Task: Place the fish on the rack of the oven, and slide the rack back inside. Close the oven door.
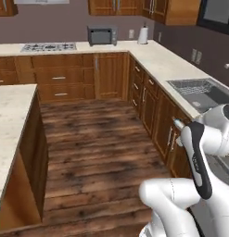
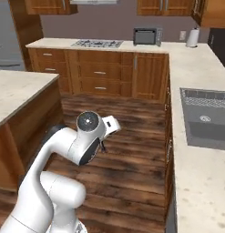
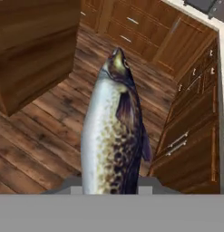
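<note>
1. The fish [image 3: 114, 131] fills the middle of the hand view, with its pointed nose up and its middle down at the bottom edge
2. The fish is silver on one side and dark with spots on the other
3. The middle of the fish sits between two grey bits at the bottom of the hand view, so the jaws look closed on the fish, holding it around the middle
4. The fish hangs in the air over the brown wooden floor [image 3: 45, 131], not lying on anything
5. In the hand view, wooden cupboards [image 3: 190, 136] with silver handles stand to the right of the fish
6. In the left base view, the white arm [image 1: 199, 152] bends up at the near right, just beside the cupboards under the long pale desk [image 1: 157, 58]
7. A grey sink [image 1: 201, 92] sits in that desk on the right
7. A small grey toaster oven [image 1: 102, 35] stands on the far desk, with a white paper roll [image 1: 143, 35] to its right and a stove top [image 1: 47, 46] to its left
8. Another pale desk [image 1: 9, 120] is at the near left
</note>
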Controlling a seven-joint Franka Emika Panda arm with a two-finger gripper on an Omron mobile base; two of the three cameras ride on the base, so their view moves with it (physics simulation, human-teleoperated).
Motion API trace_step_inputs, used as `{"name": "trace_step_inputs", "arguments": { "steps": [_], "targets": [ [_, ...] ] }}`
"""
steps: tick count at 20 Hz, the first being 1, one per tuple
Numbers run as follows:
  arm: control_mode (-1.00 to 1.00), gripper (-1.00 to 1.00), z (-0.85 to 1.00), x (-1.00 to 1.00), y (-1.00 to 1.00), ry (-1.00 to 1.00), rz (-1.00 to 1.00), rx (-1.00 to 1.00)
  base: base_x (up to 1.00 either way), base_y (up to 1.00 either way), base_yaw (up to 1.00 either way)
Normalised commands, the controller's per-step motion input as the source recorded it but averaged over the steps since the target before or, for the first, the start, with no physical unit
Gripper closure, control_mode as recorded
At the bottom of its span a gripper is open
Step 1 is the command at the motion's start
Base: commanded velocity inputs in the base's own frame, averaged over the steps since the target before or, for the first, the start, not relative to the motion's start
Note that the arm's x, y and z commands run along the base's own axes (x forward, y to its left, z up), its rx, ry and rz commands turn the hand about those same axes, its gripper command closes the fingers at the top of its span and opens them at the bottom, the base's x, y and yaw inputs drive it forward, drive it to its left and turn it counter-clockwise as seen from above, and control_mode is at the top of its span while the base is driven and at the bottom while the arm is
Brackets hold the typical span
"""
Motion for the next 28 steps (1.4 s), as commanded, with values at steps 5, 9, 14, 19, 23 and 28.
{"name": "trace_step_inputs", "arguments": {
  "steps": [5,9,14,19,23,28],
  "targets": [
    [1.00,1.00,0.00,0.00,0.00,0.00,0.00,0.00,0.21,0.59,0.67],
    [1.00,1.00,0.00,0.00,0.00,0.00,0.00,0.00,0.05,0.57,0.66],
    [1.00,1.00,0.00,0.00,0.00,0.00,0.00,0.00,0.26,0.73,0.59],
    [1.00,1.00,0.00,0.00,0.00,0.00,0.00,0.00,0.37,0.78,0.57],
    [1.00,1.00,0.00,0.00,0.00,0.00,0.00,0.00,0.25,0.80,0.57],
    [1.00,1.00,0.00,0.00,0.00,0.00,0.00,0.00,0.17,0.77,0.56]
  ]
}}
